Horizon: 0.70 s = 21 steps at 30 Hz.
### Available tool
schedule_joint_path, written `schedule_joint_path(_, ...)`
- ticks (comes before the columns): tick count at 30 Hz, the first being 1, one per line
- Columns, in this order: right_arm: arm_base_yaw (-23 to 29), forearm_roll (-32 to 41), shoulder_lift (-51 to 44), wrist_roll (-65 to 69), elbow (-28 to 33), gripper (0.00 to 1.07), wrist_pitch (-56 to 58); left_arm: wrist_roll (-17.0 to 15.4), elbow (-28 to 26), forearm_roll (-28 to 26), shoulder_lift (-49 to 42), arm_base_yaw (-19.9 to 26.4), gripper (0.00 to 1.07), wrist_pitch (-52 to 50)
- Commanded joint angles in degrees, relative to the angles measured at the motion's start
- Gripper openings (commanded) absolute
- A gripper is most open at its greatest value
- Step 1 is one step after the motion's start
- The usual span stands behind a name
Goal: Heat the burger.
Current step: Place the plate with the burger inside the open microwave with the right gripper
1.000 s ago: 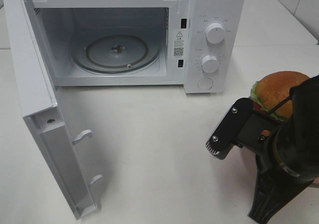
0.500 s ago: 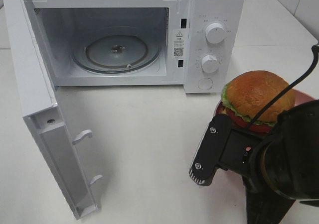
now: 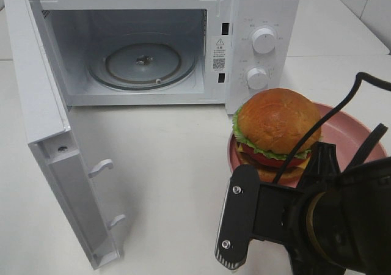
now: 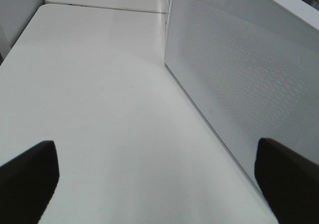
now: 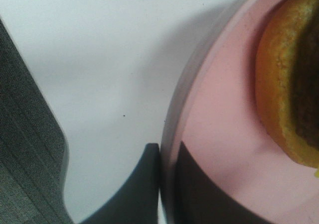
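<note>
Table point(image 3: 177, 165): wrist view alone shows right tool point(image 5: 168, 176) apparently pinching plate point(image 5: 219, 124).

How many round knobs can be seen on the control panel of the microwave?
2. The upper knob sits near the top of the panel; the lower knob is directly below it. The burger hides the bottom part.

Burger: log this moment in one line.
right gripper shut on pink plate rim | burger on plate, outside microwave | microwave door open | left gripper open
</note>
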Motion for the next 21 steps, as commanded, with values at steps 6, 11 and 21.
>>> schedule_joint_path(6,0.5,-3.3,-0.8,-2.4,-0.5,0.01,-1.8,0.0,0.2,-0.5,-0.2,-0.3,1.00,0.2)
schedule_joint_path(11,0.5,-4.3,-0.8,-5.4,-0.5,0.01,-4.8,0.0,0.2,-0.5,-0.2,-0.3,1.00,0.2)
schedule_joint_path(21,0.1,-7.7,-0.8,-14.0,-0.5,0.00,-8.9,0.0,0.2,-0.5,-0.2,-0.3,1.00,0.2)
